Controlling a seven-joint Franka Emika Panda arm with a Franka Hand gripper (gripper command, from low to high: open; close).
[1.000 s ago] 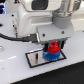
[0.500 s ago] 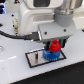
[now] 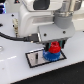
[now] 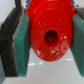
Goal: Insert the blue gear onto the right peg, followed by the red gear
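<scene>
Jaws [image 4: 48, 37] clamp the red gear [image 4: 50, 35] on both sides, its centre hole open between the pads [image 4: 22, 42]. Beneath it the blue gear [image 3: 52, 56] already lies on the plate [image 3: 35, 58] upon the counter [image 3: 15, 70]. Second step seems underway: next, lower straight, then release.

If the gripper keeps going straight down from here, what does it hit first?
Most likely the blue gear. The gripper, shut on the red gear, points down directly over it on the white plate. Whether the gears already touch is unclear.
</scene>
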